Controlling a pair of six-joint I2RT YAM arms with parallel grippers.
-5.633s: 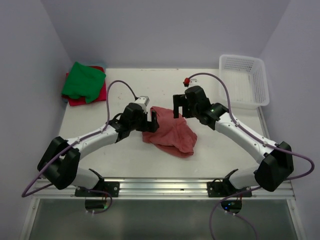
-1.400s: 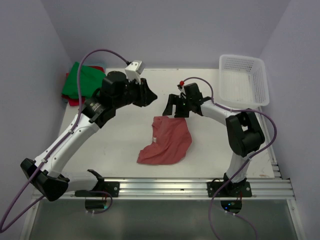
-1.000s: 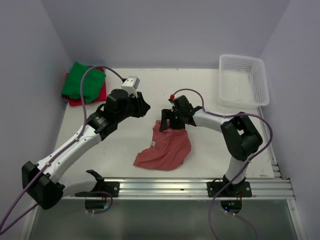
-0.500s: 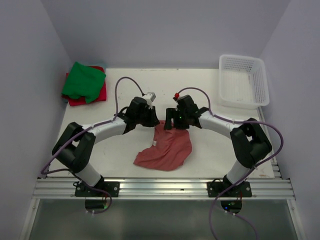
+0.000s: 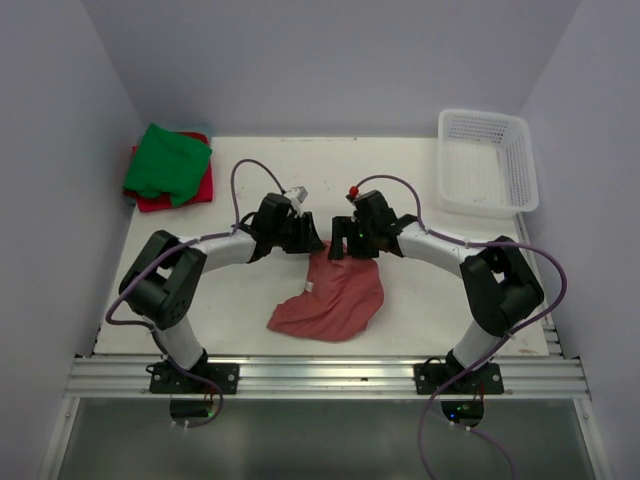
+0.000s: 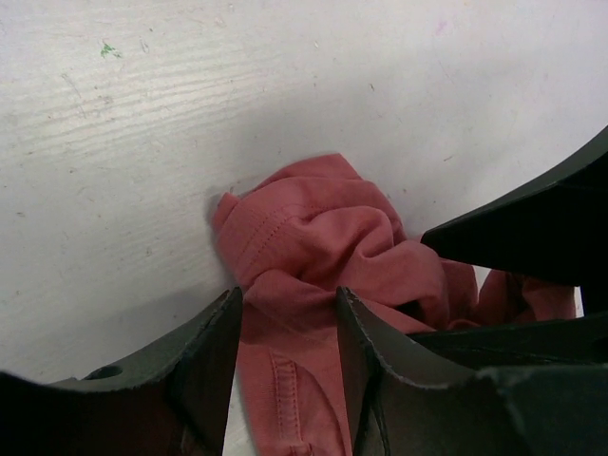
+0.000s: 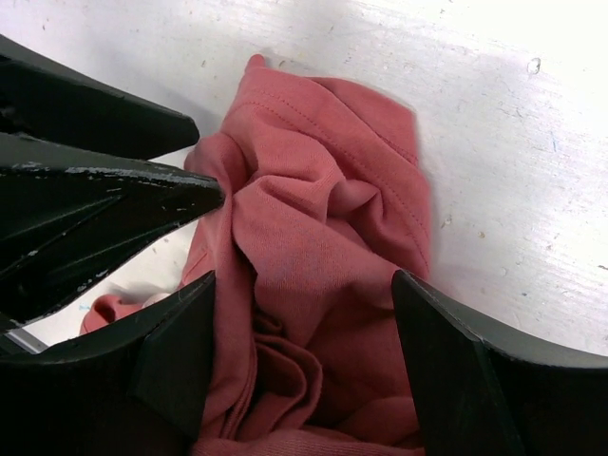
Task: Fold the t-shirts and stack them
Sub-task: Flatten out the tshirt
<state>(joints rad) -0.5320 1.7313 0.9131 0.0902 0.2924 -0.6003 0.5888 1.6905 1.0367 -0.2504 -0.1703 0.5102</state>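
Top external view: you had the left gripper and the right gripper nose to nose at the far edge of the brick-red t-shirt, which lay crumpled in the middle of the table. Your left jaws stood parted astride a bunched fold. Your right jaws were spread wider over the cloth. The green t-shirt lay on the red-pink t-shirt in the far left corner.

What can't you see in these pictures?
Top view: the left hand and right hand cover the far edge of the brick-red t-shirt.
Top view: the green t-shirt hides most of the red-pink t-shirt.
Left wrist view: unclear whether the fingers pinch the cloth.
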